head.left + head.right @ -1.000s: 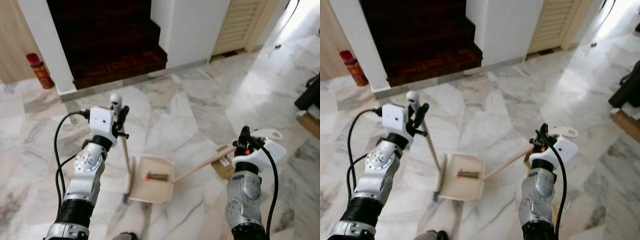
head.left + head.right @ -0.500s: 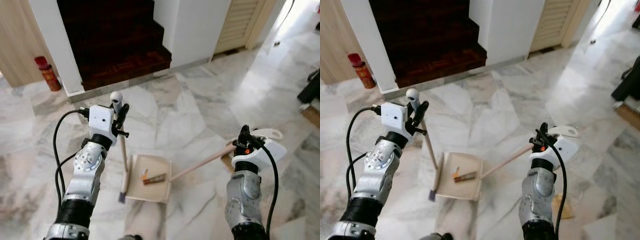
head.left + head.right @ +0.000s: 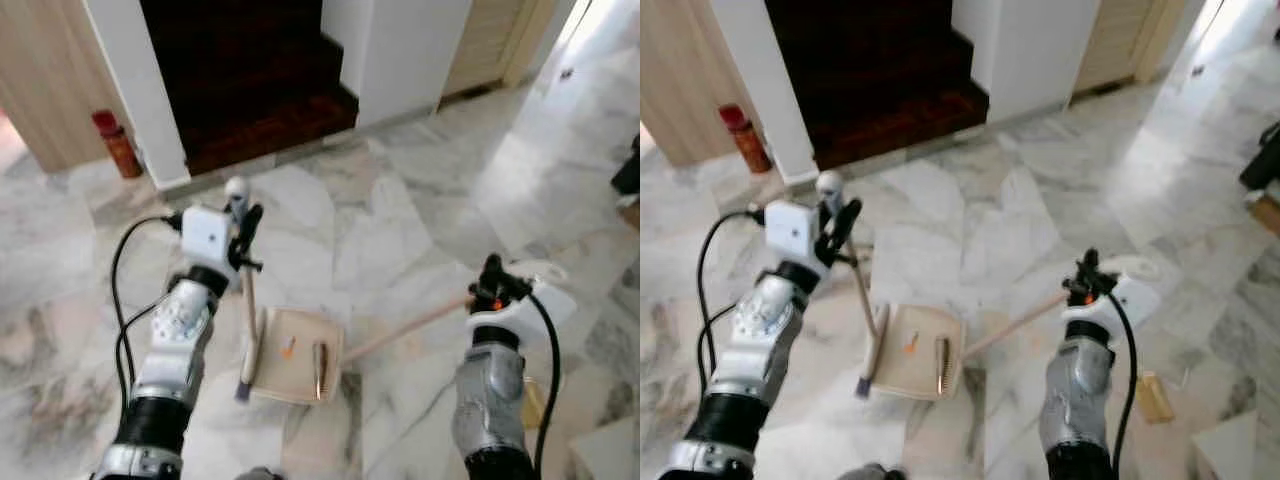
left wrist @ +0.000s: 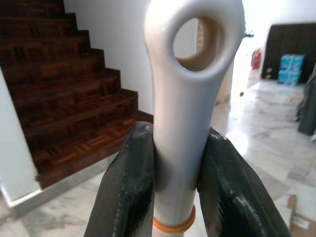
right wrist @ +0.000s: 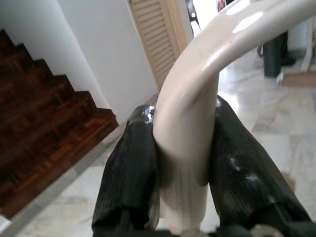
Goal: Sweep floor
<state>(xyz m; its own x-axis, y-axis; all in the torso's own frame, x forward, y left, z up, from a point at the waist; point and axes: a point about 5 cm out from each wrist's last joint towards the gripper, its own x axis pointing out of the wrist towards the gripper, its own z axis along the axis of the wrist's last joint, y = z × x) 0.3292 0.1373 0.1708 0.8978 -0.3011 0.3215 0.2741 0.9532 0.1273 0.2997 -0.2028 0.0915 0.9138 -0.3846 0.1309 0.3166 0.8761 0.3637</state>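
Marble floor (image 3: 400, 230) stretched pale and veined before us, running up to the dark wooden stairs (image 3: 250, 80). Our left pincer (image 4: 177, 173) was clenched on the white top of the broom handle (image 4: 190, 98), its fingers (image 4: 131, 187) pressed to either side just below the hanging eye. The broom (image 3: 247, 320) stood nearly upright, its head down on the floor at the left edge of the dustpan (image 3: 290, 375). Our right pincer (image 5: 182, 182) was clamped on the curved end of the dustpan's long handle (image 3: 410, 330), which slanted down to the pan lying flat on the marble. Inside the pan lay a small orange scrap (image 3: 288, 346) and a brown stick-like piece (image 3: 320, 368).

We judged the risks to be these. If we tilted the pan forward while lifting it by that long handle, the two pieces could slide back out over the lip. The broom, held only at its tip, could swing and knock the pan's edge. Farther right, a tan scrap (image 3: 1154, 396) lay on the floor, easy for us to miss or tread on.
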